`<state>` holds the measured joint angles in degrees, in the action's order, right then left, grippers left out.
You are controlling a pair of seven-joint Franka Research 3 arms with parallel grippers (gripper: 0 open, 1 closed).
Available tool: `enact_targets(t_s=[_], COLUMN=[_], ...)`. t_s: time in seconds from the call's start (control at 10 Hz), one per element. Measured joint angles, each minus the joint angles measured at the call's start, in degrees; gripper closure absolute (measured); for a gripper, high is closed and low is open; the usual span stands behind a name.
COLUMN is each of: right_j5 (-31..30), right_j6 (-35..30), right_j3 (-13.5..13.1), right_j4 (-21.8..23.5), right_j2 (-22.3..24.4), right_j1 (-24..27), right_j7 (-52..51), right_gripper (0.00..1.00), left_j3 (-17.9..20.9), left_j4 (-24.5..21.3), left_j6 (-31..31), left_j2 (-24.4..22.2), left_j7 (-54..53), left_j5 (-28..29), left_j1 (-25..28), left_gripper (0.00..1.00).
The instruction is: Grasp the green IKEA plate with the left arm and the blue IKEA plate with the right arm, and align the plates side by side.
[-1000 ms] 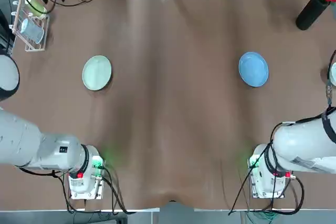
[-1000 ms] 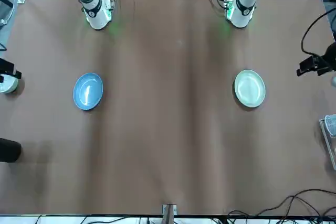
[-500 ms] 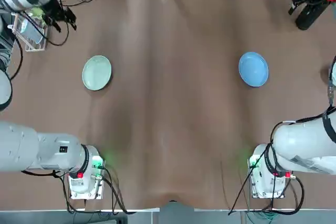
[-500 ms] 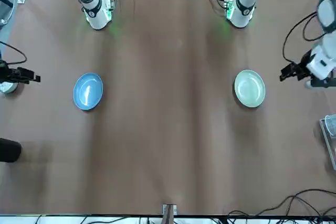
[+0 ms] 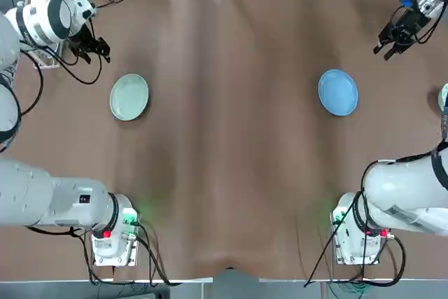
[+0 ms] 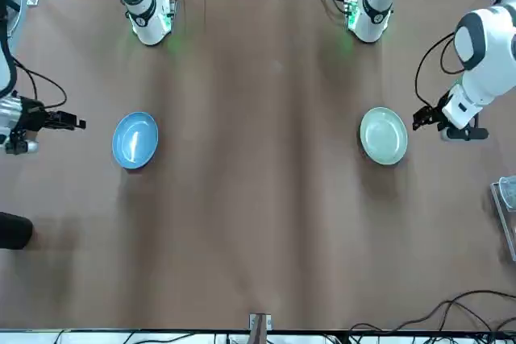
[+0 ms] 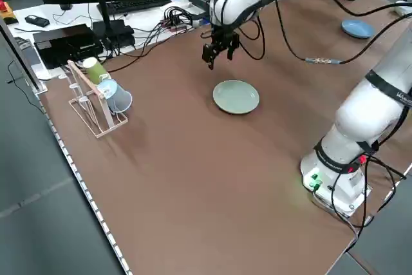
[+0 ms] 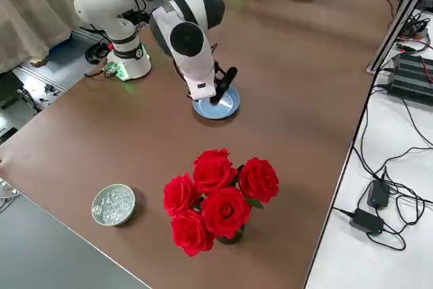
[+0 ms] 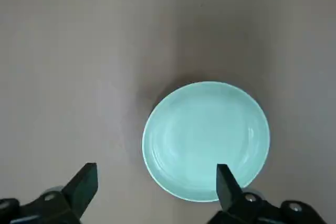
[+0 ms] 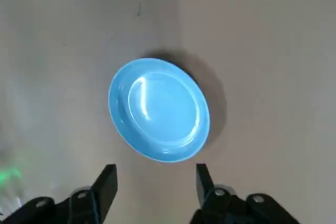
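Left dark two-finger gripper (image 9: pixel 157 187), right dark two-finger gripper (image 10: pixel 157 182): both above the table, short of their plates, fingers apart; centre each over the near rim of its round plate, mint-green (image 9: pixel 207 140) or light-blue (image 10: pixel 159 109); descend slowly, straddle the rim, then pinch.

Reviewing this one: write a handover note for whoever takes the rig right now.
Left hand: open, empty, above the table near the green plate.
Right hand: open, empty, above the table near the blue plate.
Plates: flat on the table, well apart, green on the robot's left, blue on its right.
Done: neither plate grasped yet.
Left: grasp both, then align them side by side.
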<state>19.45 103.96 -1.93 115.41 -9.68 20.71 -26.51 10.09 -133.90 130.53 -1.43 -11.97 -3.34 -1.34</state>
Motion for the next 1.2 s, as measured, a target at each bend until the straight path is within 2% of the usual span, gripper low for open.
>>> enact_targets(t_s=[0.3, 0.5, 1.2], right_j5=[1.8, 3.1, 12.8], right_j6=[11.7, 15.7, 19.4], right_j3=[0.2, 0.2, 0.1], right_j4=[8.8, 12.8, 14.2], right_j2=[-0.1, -0.5, -10.3], right_j1=[0.0, 0.1, 1.9], right_j7=[-5.5, -8.2, -19.4], right_gripper=[0.33, 0.33, 0.33], left_j3=[0.0, 0.0, -0.4], left_j4=[-0.3, -0.6, -1.0], left_j6=[3.1, 5.8, 9.7], left_j2=[3.6, 5.7, 11.5], left_j7=[-2.3, -2.6, -2.6], left_j5=[0.0, 0.0, -0.2], left_j1=[2.8, 3.6, 4.9], left_gripper=[0.0, 0.0, 0.02])
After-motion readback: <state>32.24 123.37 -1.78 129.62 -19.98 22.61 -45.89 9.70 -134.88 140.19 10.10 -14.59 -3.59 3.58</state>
